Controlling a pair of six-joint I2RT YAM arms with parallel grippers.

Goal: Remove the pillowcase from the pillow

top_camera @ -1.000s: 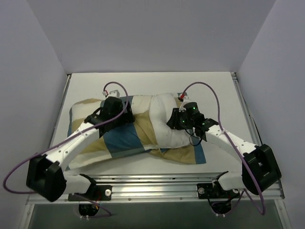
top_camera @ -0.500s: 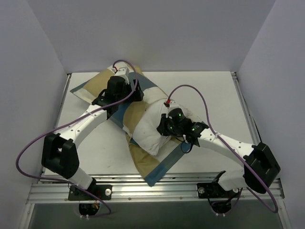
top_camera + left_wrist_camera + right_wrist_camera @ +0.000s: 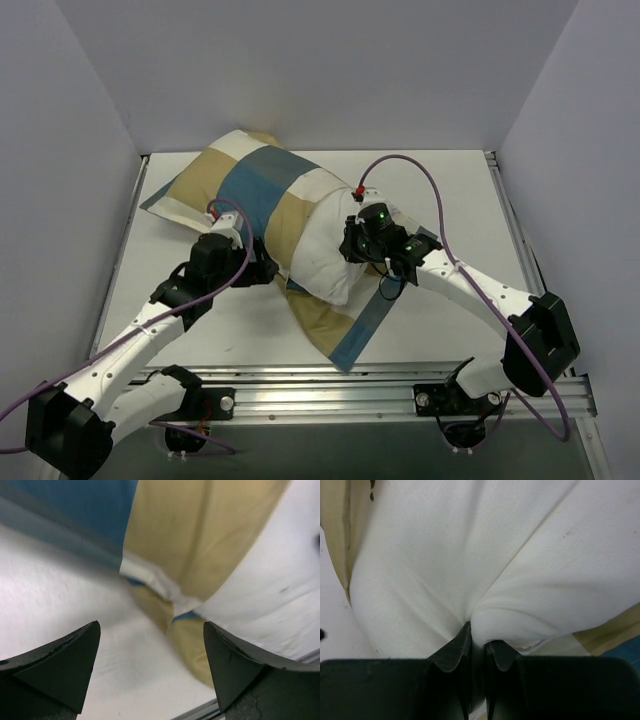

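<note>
The removal is looking partway done. On the left, the left gripper (image 3: 150,627) is hovering with its fingers spread and nothing between them, just beside the near edge of the pillowcase (image 3: 245,185), so nothing is pulling on the cover. The pillowcase is lying slantwise across the counter (image 3: 440,190), from the far left toward the near middle. Its far part is bulging, which suggests much of the pillow (image 3: 322,258) is sitting inside. Further right, one white end of the pillow is poking out of the opening, and the right gripper (image 3: 477,632) is pinching a fold of it tightly. Gripping the cover and drawing it off is remaining. The cover is looking thin and limp, in blue, tan and cream blocks, with a slack flap trailing nearward. The pillow is looking plump and plain white.
</note>
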